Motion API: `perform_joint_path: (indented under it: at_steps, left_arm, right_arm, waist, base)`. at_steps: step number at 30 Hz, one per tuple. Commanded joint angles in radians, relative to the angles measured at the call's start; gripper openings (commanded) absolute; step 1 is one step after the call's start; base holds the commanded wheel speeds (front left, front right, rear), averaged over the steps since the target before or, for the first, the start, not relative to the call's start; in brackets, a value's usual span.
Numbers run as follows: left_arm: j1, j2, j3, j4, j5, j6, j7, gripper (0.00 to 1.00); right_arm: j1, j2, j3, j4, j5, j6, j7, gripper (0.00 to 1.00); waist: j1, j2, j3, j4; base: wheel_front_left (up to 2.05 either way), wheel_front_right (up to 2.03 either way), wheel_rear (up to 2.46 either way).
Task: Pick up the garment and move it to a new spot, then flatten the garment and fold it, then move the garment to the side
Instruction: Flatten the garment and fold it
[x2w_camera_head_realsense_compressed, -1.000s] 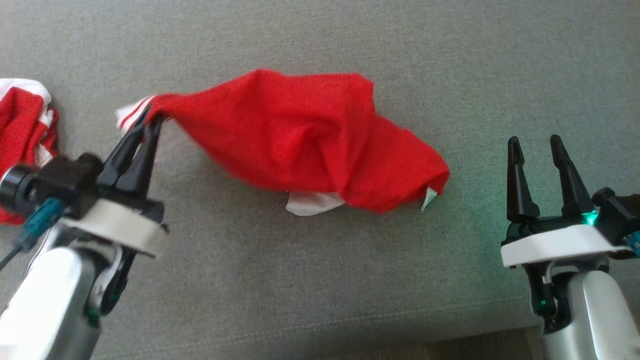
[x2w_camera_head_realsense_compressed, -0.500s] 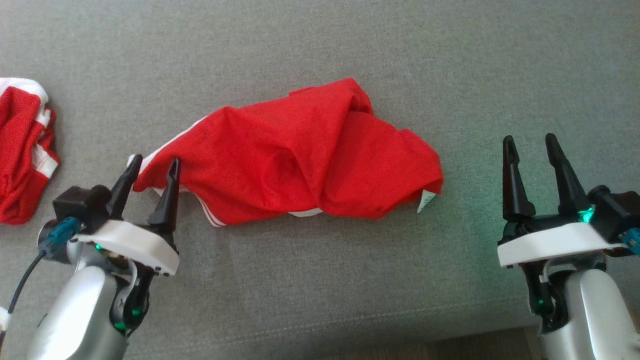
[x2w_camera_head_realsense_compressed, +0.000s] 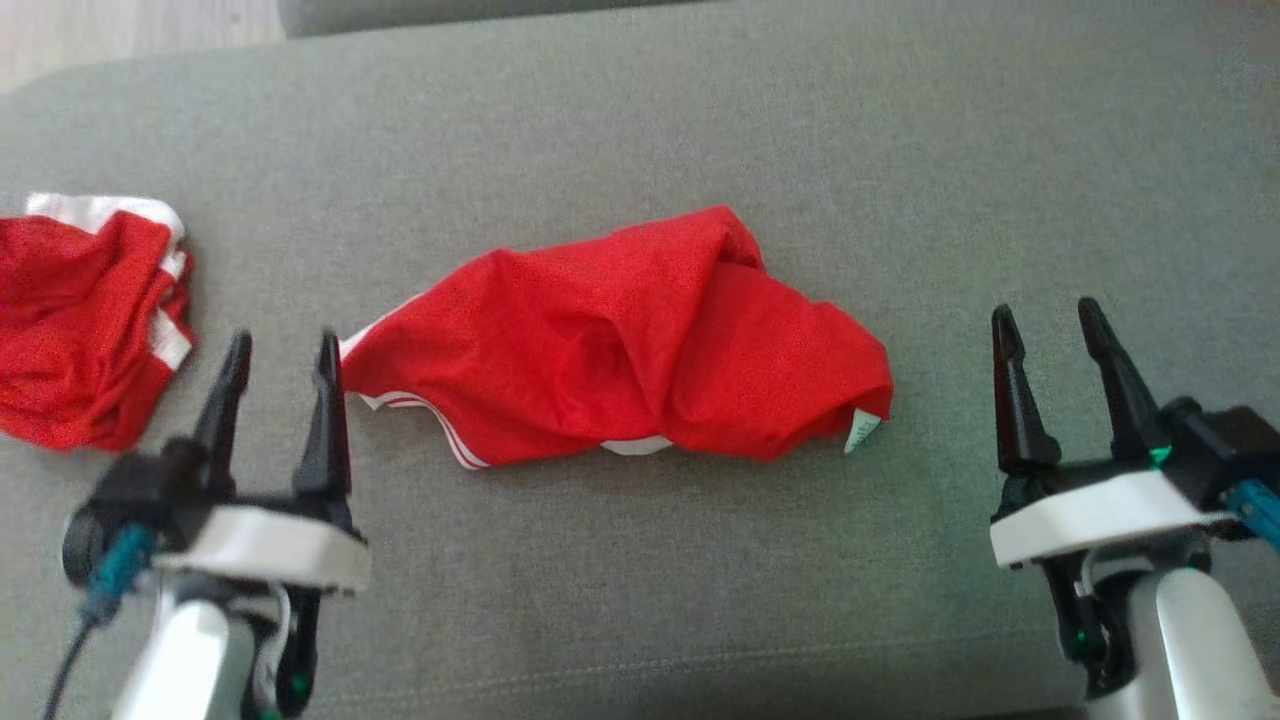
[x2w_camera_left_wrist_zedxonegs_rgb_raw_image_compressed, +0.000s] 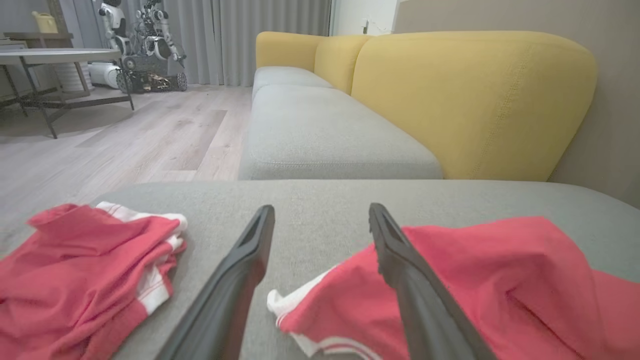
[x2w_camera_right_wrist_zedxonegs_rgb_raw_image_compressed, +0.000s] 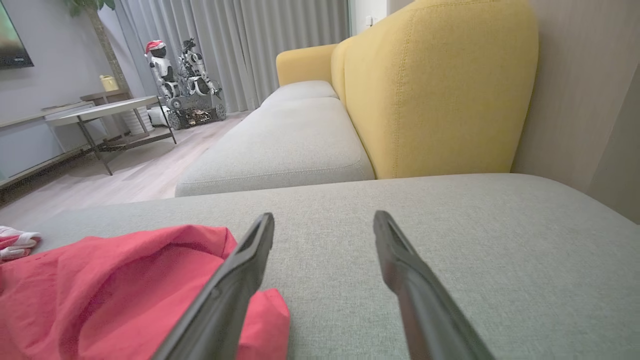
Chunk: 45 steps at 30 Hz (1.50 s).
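While the red garment (x2w_camera_head_realsense_compressed: 620, 340) lies crumpled at centre frame on the grey cushion (x2w_camera_head_realsense_compressed: 640, 560), the left gripper (x2w_camera_head_realsense_compressed: 283, 345) and right gripper (x2w_camera_head_realsense_compressed: 1046, 312) stand spread and empty; flattening, folding and setting aside apparently remain.

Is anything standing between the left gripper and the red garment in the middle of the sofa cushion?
Nothing visible does. The open left gripper stands just beside the white-striped corner of the red garment.

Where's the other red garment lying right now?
In the head view, the other red garment lies bunched on the grey cushion, far left, beside the left gripper.
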<state>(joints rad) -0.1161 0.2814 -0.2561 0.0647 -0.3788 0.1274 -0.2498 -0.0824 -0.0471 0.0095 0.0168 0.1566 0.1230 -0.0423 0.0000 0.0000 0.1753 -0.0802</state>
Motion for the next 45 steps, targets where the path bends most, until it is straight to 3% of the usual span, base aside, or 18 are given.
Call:
perform_joint_path:
  at_steps: [1,18,21,29,38,39,40,45]
  left_arm:
    - [0.0,0.012,0.043,-0.043,0.011,0.003,-0.012,1.0]
    - [0.026,0.007,0.038,-0.035,0.023,-0.002,-0.012,1.0]
    - [0.018,0.006,0.038,-0.037,0.026,-0.004,-0.012,1.0]
    - [-0.043,-0.012,0.008,-0.032,0.044,-0.026,-0.012,1.0]
    - [-0.091,-0.046,0.009,-0.02,0.064,-0.051,-0.012,1.0]
    - [-0.092,-0.048,0.011,-0.019,0.066,-0.053,-0.012,1.0]
    - [-0.093,-0.05,0.014,-0.018,0.069,-0.055,-0.012,1.0]
    - [-0.095,-0.056,0.031,-0.015,0.081,-0.063,-0.012,1.0]
  right_arm:
    - [-0.002,-0.003,0.022,-0.041,-0.008,0.008,0.006,1.0]
    - [0.019,-0.003,0.023,-0.06,-0.018,0.008,0.029,1.0]
    - [0.009,-0.014,0.089,-0.048,-0.046,0.008,0.051,1.0]
    - [-0.017,-0.119,0.365,0.078,-0.066,0.008,0.147,1.0]
    - [-0.109,-0.131,0.408,0.187,-0.105,0.008,0.123,1.0]
    - [-0.118,-0.129,0.413,0.196,-0.105,0.008,0.122,0.47]
    - [-0.125,-0.129,0.417,0.201,-0.103,0.008,0.121,0.0]
    - [-0.141,-0.147,0.413,0.156,-0.069,0.008,0.139,0.0]
  waist:
    - [0.0,0.0,-0.024,0.009]
    - [0.0,0.0,-0.03,0.024]
    - [0.0,0.0,-0.018,0.025]
    - [0.0,0.0,0.043,0.071]
    - [0.0,0.0,0.108,0.117]
    - [0.0,0.0,0.111,0.118]
    - [0.0,0.0,0.113,0.119]
    - [0.0,0.0,0.11,0.115]
  base:
    - [0.0,0.0,0.0]
    - [0.0,0.0,0.0]
    - [0.0,0.0,0.0]
    - [0.0,0.0,0.0]
    - [0.0,0.0,0.0]
    - [0.0,0.0,0.0]
    - [0.0,0.0,0.0]
    - [0.0,0.0,0.0]
